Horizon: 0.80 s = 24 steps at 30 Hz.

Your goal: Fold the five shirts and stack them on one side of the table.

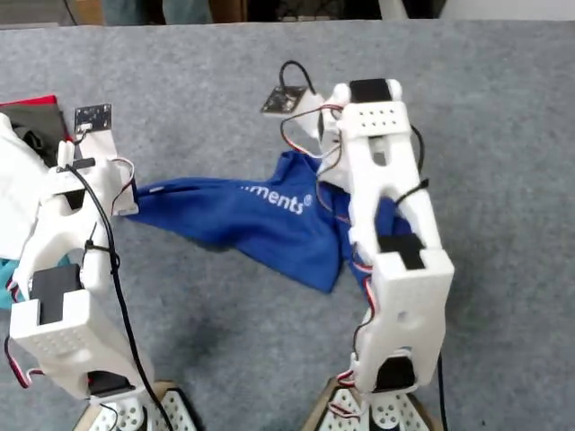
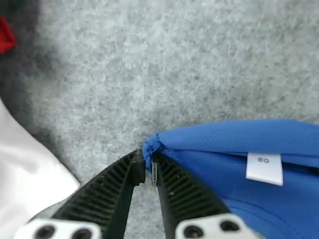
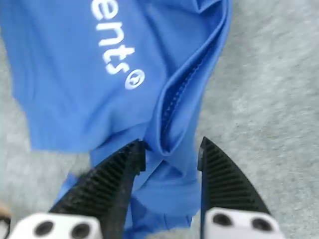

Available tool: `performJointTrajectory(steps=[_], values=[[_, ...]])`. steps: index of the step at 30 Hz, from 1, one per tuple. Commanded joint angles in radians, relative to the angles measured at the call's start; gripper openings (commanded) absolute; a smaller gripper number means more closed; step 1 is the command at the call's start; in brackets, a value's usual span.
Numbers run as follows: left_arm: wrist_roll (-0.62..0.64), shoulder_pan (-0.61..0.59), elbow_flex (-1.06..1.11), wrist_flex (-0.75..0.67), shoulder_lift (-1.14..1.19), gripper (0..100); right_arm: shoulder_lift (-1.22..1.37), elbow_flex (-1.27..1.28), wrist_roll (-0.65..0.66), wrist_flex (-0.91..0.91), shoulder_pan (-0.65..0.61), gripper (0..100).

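- Pinching a bunched bit of the blue shirt [image 2: 224, 149] right at its tips, the left gripper [image 2: 147, 169] has its fingers closed tight on the cloth. It's holding the edge, with the little white label [image 2: 264, 167] sewn just inside.
- The right gripper [image 3: 172, 149] is the opposite: fingers spread apart, straddling a raised ridge of the same shirt by a seam. There's fabric between them, but nothing is clamped.
- The shirt sits out in the middle of the grey table [image 1: 503, 135], crumpled and pulled between the two arms. Its white lettering [image 1: 274, 197] faces up, and it's not folded yet.
- Handling-wise, I'd guess it's light, thin, floppy sports fabric and a bit slick, so it'll sag and slide rather than hold any shape.
- Best bet is grabbing at the seams, hem or collar where layers double up. Take a decent bite so a single layer doesn't slip out.
- Over by the left arm there's a white garment [image 1: 13, 206] and a red item [image 1: 36, 103] at the table edge. Probably more of the shirts, but I can't tell for sure.
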Motion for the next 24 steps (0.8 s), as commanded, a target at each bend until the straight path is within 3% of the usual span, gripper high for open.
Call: performJointTrajectory(steps=[1,7,21,24], values=[[-0.009,0.010,-0.045,0.009,-0.008,3,0.004,0.002,-0.032,-0.041,-0.012,17.8],[-0.009,0.010,-0.045,0.009,-0.008,3,0.016,0.001,-0.029,-0.040,-0.012,3.2],[-0.011,0.010,-0.042,0.009,-0.008,3,0.008,-0.143,-0.012,0.109,-0.011,5.0],[-0.011,0.010,-0.044,0.009,-0.008,3,0.008,-0.153,-0.018,0.110,-0.014,10.9]])
